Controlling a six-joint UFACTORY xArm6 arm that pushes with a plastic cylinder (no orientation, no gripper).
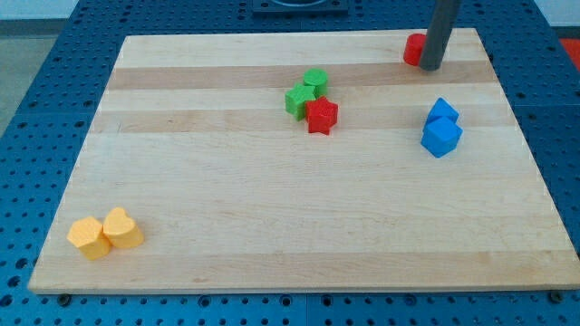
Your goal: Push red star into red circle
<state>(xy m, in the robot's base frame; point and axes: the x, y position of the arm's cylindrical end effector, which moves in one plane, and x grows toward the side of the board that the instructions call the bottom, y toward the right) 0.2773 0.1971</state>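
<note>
The red star (321,115) lies at the upper middle of the wooden board (272,208), touching two green blocks (305,91) at its upper left. The red circle (413,49) sits near the board's top right edge, partly hidden by my dark rod. My tip (430,67) rests on the board right against the red circle's right side, far to the upper right of the red star.
Two blue blocks (442,127) sit together at the right, below my tip. Two yellow-orange blocks (105,233) sit at the bottom left corner. A blue perforated table surrounds the board.
</note>
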